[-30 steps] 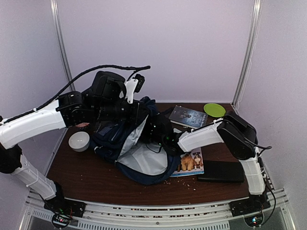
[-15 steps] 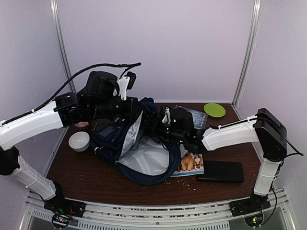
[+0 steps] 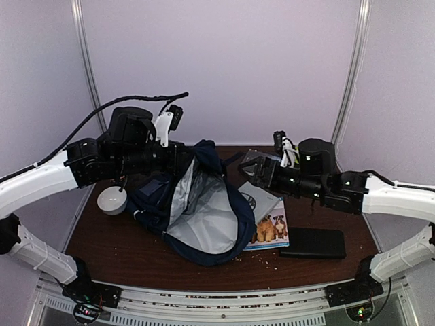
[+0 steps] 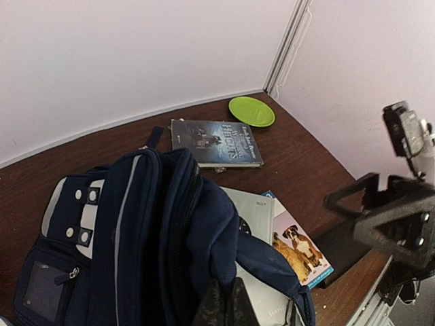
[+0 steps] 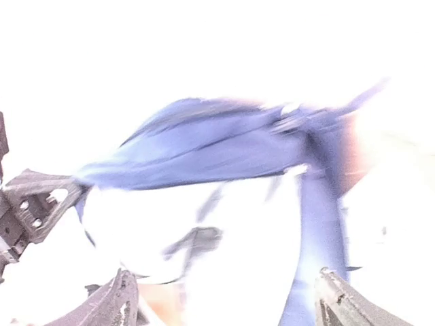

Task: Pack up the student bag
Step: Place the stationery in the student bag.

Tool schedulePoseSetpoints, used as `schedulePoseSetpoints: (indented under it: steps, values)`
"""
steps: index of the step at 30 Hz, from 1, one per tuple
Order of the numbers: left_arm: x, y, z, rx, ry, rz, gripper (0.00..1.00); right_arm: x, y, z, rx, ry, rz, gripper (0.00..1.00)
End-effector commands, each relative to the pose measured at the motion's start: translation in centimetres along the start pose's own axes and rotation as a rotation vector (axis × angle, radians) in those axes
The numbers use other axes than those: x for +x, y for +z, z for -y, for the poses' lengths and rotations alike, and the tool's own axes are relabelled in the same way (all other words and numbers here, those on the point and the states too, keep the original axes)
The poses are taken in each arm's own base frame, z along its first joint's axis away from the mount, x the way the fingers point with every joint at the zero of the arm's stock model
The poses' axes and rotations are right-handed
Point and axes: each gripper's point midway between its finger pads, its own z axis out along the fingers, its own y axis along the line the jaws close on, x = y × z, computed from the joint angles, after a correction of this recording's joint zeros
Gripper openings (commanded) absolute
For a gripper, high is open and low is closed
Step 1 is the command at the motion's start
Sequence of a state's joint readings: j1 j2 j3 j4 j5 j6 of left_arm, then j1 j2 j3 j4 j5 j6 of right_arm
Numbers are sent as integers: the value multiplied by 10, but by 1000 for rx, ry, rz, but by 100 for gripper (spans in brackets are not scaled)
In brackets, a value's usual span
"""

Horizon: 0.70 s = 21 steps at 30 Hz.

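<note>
The navy student bag (image 3: pixel 204 210) lies open in the middle of the table, its grey lining showing. My left gripper (image 3: pixel 185 157) is shut on the bag's upper rim and holds it up; in the left wrist view its dark fingertips (image 4: pixel 228 307) pinch navy fabric of the bag (image 4: pixel 136 224). My right gripper (image 3: pixel 250 168) hangs open above the table just right of the bag, nothing between its fingers. The right wrist view is washed out and blurred: the wide-apart fingers (image 5: pixel 115 305) frame the blue bag (image 5: pixel 224 142).
A dark book (image 4: pixel 216 142) lies behind the bag and a green plate (image 4: pixel 251 111) at the back right. A grey book (image 3: pixel 259 200) and a dog-cover book (image 3: pixel 272 229) lie right of the bag, then a flat black case (image 3: pixel 314 242). A pale round object (image 3: pixel 112 200) sits left.
My right arm has pulled out of the bag's mouth, moving right and up with the jaws open. My left arm has shifted a little left, still holding the rim.
</note>
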State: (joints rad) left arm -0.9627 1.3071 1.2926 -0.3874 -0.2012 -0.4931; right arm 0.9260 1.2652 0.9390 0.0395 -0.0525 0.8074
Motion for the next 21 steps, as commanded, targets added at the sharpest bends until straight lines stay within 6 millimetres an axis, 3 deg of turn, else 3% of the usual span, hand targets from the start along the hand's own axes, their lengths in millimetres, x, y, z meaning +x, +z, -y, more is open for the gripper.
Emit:
schedulePoseSetpoints:
  steps: [1,4,8,10,16,21]
  values:
    - [-23,-9,-6,1,5,136,0,6,-55,120,438,-141,-2,90]
    - [-3,-8,-23,-49,5,109,0,18,-89,172,552,-73,-6,90]
    - [12,-19,-46,-122,11,99,0,32,-124,213,646,-27,44,90]
    - [15,-26,-52,-141,16,102,0,38,-129,226,654,2,60,90]
    - [19,-46,-71,-227,32,104,0,39,-107,252,601,175,101,90]
    - [27,-56,-79,-246,11,103,0,28,-78,250,562,214,82,88]
